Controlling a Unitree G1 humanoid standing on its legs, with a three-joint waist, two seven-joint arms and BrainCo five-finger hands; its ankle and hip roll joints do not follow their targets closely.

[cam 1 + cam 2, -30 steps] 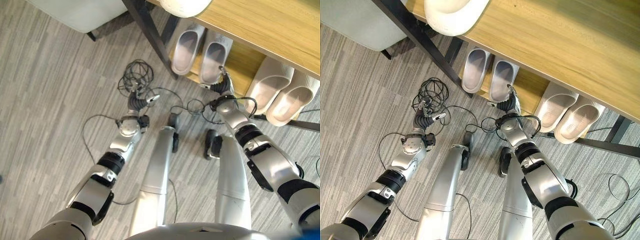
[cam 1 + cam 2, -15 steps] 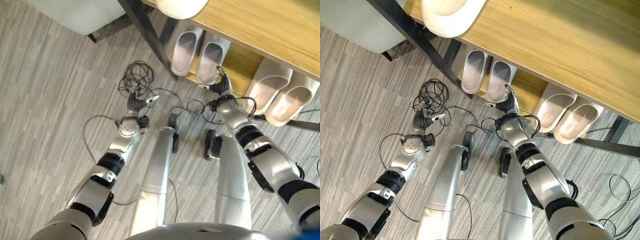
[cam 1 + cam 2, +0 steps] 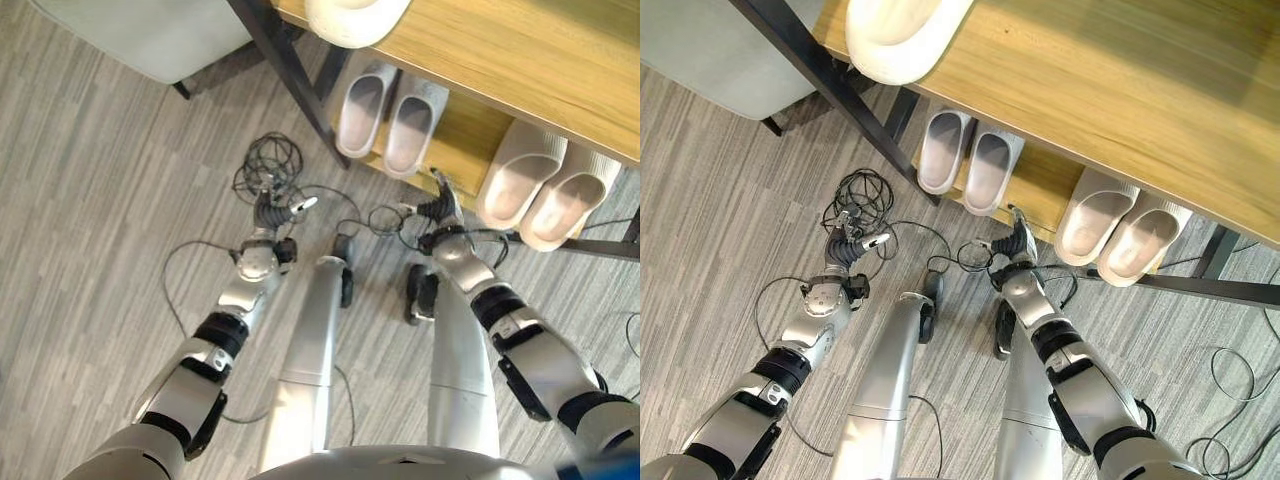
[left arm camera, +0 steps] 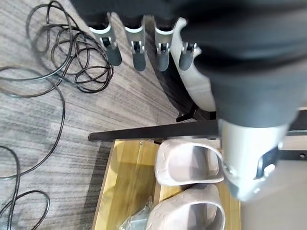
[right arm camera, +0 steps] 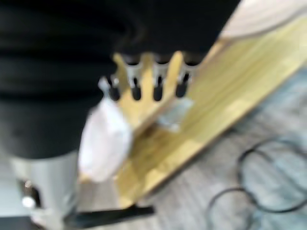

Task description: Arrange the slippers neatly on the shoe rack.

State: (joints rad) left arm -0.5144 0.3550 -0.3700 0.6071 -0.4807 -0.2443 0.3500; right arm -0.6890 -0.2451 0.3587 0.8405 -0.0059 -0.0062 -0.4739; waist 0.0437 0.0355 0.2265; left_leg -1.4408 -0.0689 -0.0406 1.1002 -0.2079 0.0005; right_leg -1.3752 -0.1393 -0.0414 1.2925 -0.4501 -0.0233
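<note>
- On the low wooden shoe rack shelf (image 3: 465, 135), grey slipper pair (image 3: 385, 105) near the left edge, beige pair (image 3: 540, 190) toward the right.
- Looks basically done; right hand (image 3: 440, 207) and left hand (image 3: 272, 207) both open, holding nothing.

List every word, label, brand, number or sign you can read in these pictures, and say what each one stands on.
None: no readable text on any surface.
Grey slippers and beige slippers on the shoe rack: no print that can be made out.
White object on the wooden top: plain.
Left hand and right hand: no markings legible.
</note>
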